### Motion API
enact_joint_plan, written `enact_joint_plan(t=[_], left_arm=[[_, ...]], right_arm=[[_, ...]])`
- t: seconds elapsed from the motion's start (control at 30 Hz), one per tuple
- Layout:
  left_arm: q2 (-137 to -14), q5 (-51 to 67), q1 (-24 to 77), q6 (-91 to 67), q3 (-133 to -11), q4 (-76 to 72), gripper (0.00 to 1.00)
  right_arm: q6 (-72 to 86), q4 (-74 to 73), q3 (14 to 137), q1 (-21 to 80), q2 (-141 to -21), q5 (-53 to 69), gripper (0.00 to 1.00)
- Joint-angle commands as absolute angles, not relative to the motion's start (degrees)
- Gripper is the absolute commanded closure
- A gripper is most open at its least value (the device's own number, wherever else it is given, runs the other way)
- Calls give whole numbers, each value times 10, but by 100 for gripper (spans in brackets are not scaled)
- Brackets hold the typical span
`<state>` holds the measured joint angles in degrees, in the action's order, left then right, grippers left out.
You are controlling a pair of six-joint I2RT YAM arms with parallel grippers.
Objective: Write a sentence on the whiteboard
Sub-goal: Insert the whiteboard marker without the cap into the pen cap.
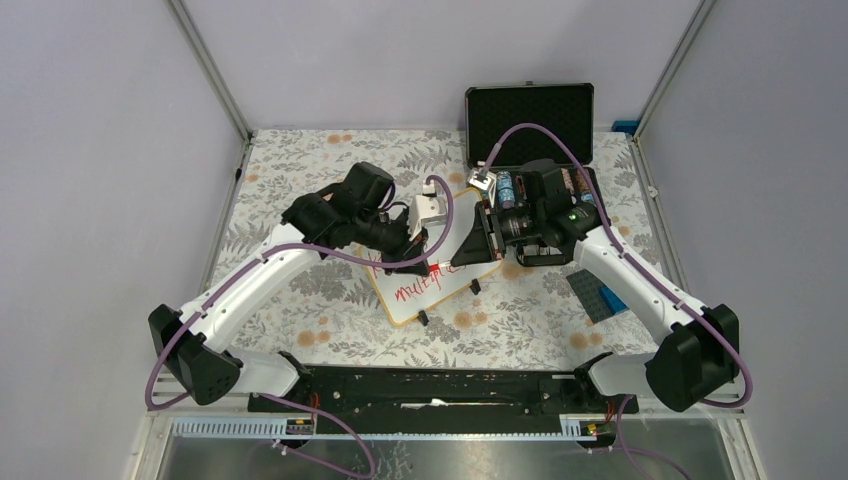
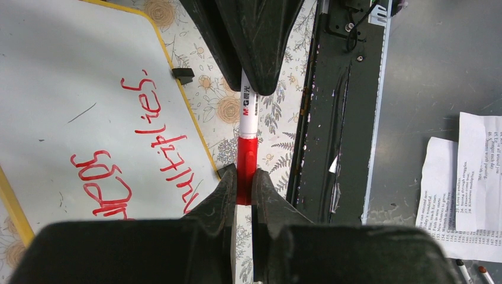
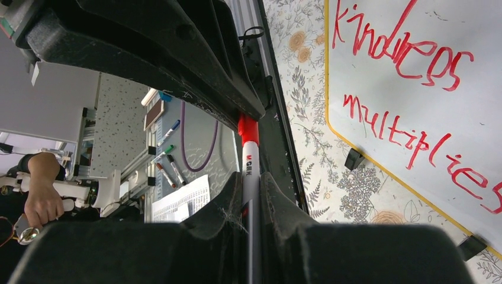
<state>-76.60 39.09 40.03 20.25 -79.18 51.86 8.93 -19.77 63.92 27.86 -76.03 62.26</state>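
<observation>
The whiteboard [image 1: 405, 308] lies tilted on the flowered table, also in the left wrist view [image 2: 65, 65] and the right wrist view [image 3: 467, 29]. The sentence [image 3: 402, 56] is red lettering in two lines, "Kindness multiplies", also visible from above [image 1: 420, 287] and in the left wrist view [image 2: 151, 127]. A white marker [image 3: 249, 163] with a red cap [image 2: 247, 160] hangs above the board, between both grippers. My left gripper [image 2: 244, 177] is shut on the red cap. My right gripper [image 3: 251, 180] is shut on the white barrel. The two grippers [image 1: 440, 264] meet tip to tip.
An open black case [image 1: 530, 110] stands at the back right. A dark grey-blue block plate [image 1: 597, 295] lies by the right arm. A white mount [image 1: 432, 210] sits on my left arm. Printed papers [image 2: 467, 189] and spare markers [image 3: 169, 133] lie beyond the table's near edge.
</observation>
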Motion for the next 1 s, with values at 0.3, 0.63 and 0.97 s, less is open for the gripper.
enact_joint_plan(t=[0.3,0.63,0.97], left_arm=[[-797,403,414,181,-859,431,100],[-805,425,394,202,-931,494,62],[-749,655,206,60,-869,347,37]], right_arm=[[127,-156,634,311,-774,632,100],[202,-77,652,268,-774,658,100],[482,257,601,207,-773,696,100]])
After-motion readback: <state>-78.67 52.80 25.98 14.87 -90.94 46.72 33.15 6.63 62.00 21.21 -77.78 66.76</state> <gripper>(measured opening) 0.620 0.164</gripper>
